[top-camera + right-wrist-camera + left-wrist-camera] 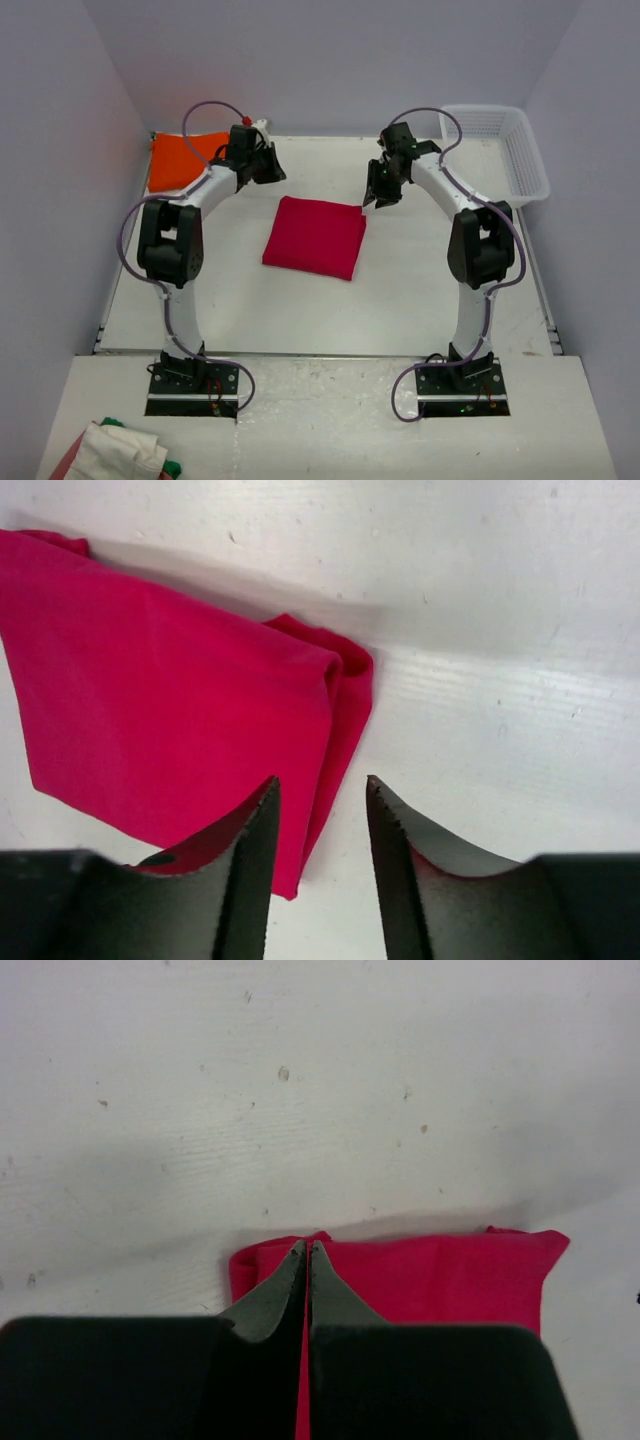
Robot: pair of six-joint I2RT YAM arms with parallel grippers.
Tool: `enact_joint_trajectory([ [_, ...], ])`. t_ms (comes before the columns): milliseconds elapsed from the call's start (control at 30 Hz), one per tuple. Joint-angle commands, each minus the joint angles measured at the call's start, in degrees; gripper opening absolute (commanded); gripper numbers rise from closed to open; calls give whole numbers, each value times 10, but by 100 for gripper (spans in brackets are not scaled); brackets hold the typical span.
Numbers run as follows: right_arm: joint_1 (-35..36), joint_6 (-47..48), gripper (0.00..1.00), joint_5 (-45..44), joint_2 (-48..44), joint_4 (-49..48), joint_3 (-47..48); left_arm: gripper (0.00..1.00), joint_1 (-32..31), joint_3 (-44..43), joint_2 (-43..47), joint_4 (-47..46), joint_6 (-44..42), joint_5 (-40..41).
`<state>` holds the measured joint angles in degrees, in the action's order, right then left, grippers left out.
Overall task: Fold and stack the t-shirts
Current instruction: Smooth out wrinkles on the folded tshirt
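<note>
A crimson-red t-shirt (313,237) lies folded into a flat square in the middle of the table, also seen as the red t-shirt (430,1275) and the red t-shirt (170,710). An orange t-shirt (180,160) lies folded at the back left, partly hidden by the left arm. My left gripper (268,166) hangs above the table just behind the red t-shirt's far left corner; my left gripper (306,1248) is shut with nothing in it. My right gripper (379,194) hovers beside the red t-shirt's far right corner. My right gripper (320,785) is open over the folded edge, holding nothing.
A white plastic basket (520,150) stands at the back right corner. A heap of pale and coloured cloth (120,452) lies on the near ledge, left of the left arm's base. Grey walls close in the table on three sides.
</note>
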<state>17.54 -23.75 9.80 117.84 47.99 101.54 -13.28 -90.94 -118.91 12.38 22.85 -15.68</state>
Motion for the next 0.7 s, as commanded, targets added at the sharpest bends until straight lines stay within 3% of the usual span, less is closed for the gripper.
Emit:
enact_joint_trajectory([
  [0,0,37,43,14,7,18,35,1,-3,25,59,5,-15,22],
  [67,0,41,46,13,23,24,58,1,-9,34,69,5,-15,25],
  [167,0,47,61,23,54,26,81,1,-17,43,69,6,-18,26],
  [267,0,50,63,29,92,37,120,1,-20,44,59,15,-12,34],
  [533,0,65,54,57,164,71,205,1,-23,58,59,16,4,53],
  [633,0,65,45,64,176,76,219,1,-24,57,57,15,1,54],
  [667,-1,65,38,67,179,75,219,1,-24,55,55,16,0,54],
])
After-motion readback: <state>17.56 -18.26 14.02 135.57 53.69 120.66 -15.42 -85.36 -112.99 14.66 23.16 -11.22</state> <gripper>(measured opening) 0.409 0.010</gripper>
